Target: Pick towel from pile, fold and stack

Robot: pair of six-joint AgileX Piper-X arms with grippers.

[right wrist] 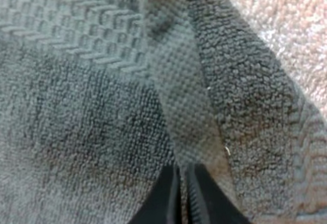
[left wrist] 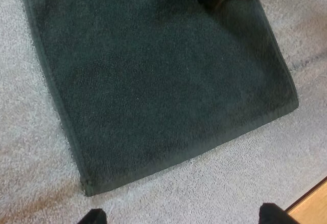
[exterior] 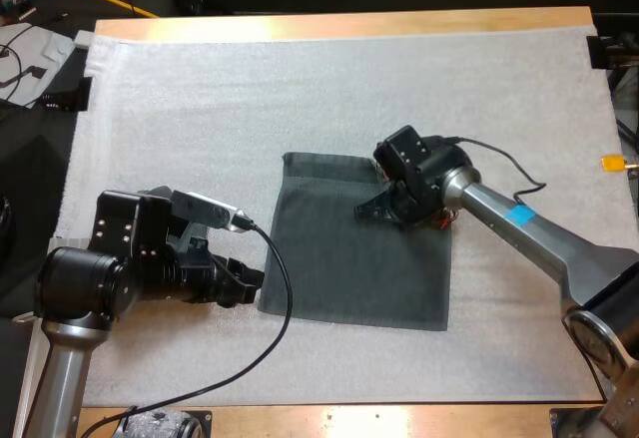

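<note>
On white mat (exterior: 200, 109): dark grey-green terry towel (exterior: 339, 258), flat; right gripper (exterior: 371, 211) pinches its edge, likely for folding; left gripper (exterior: 255, 280) spread alongside.

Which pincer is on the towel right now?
The right pincer: it is shut on a fold of the towel, toward its far right side. The left pincer stands open over the mat, just off the towel's left edge.

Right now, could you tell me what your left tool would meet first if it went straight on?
Probably the towel, at its near edge: the open left tool points at it across the mat, though height is unclear.
</note>
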